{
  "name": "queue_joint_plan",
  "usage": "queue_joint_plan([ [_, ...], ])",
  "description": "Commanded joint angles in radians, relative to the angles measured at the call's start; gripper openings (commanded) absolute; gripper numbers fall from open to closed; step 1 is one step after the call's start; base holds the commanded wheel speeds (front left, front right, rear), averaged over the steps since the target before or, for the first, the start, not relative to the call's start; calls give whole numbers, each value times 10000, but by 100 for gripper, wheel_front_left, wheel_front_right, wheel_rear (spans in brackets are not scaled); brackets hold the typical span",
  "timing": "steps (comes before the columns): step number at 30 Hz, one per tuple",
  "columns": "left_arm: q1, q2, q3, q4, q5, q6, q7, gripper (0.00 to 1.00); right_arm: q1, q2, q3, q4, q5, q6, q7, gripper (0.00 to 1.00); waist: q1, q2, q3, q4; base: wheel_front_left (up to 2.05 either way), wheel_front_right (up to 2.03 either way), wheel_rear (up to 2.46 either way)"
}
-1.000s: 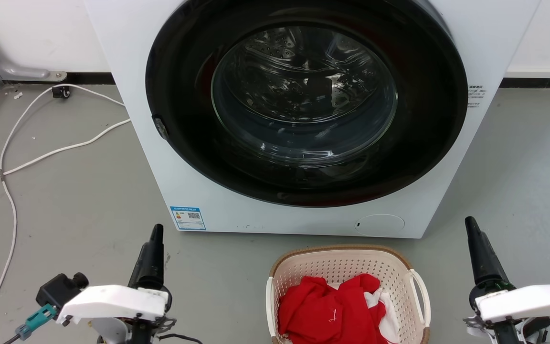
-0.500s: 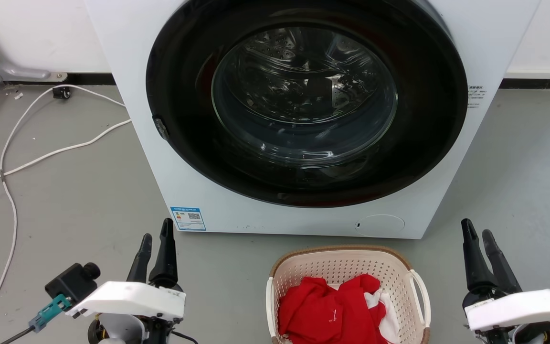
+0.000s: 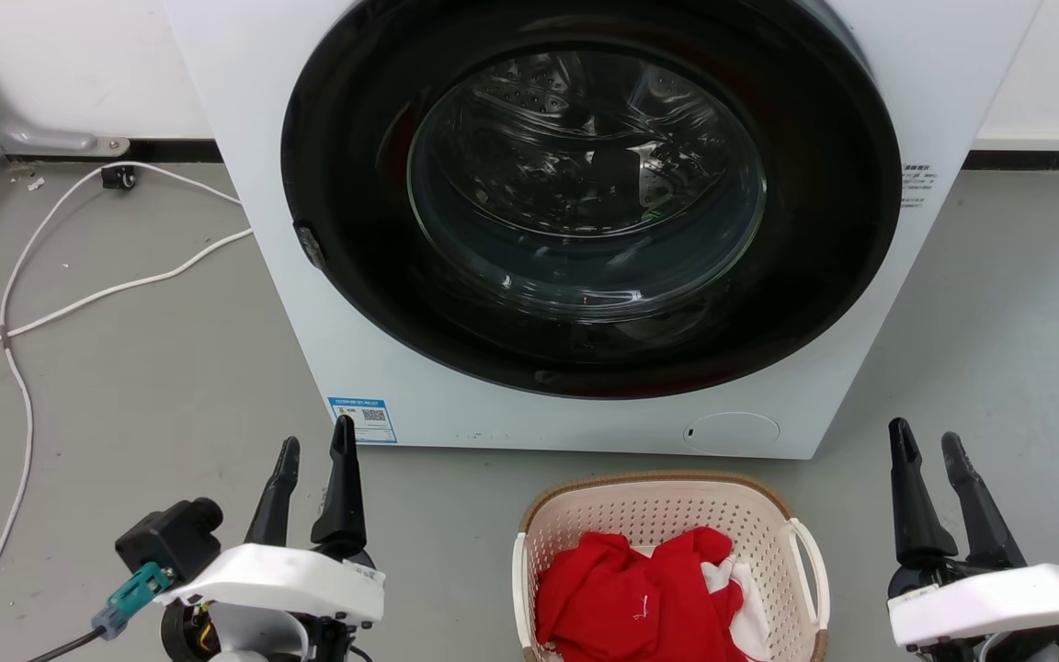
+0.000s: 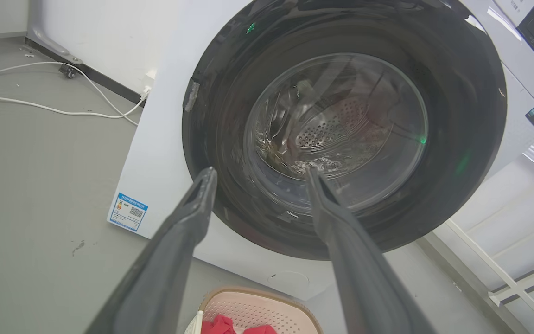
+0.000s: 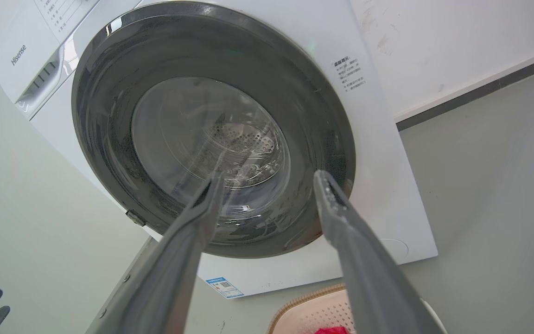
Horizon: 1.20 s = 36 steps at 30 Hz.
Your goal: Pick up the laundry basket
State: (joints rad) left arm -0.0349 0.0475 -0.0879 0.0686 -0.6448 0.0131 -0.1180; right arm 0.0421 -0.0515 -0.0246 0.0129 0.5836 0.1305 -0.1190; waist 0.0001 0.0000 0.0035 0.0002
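Floor: laundry basket between left fingers, right fingers (spread).

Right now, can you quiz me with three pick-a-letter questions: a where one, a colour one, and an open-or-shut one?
1. Where is the laundry basket? A. on the floor before the washing machine B. on top of it C. inside it
2. Most cloth in it is: A. blue B. red C. green
3. The left gripper has its jaws: A. shut on the basket B. shut on a sock C. apart, empty
Answers: A, grey floor lies around it; B, red folds dominate; C, a gap shows between them.
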Motion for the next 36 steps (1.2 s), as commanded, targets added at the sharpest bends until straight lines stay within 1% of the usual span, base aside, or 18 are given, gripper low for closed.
queue_joint_plan([
  [1,5,23,-37,-170,275,25,-87,100,37,-4,13,-193,-240,3,-89,100,0,0,-2,-2,0,0,0],
  [10,83,26,-224,-192,1342,58,-331,100,186,0,9,-378,-1237,3,-333,100,-1,0,-14,-10,0,0,0],
  [36,268,32,-687,-134,3880,434,-943,100,574,11,-95,-617,-3758,2,-937,100,-1,0,-54,-20,0,0,0],
])
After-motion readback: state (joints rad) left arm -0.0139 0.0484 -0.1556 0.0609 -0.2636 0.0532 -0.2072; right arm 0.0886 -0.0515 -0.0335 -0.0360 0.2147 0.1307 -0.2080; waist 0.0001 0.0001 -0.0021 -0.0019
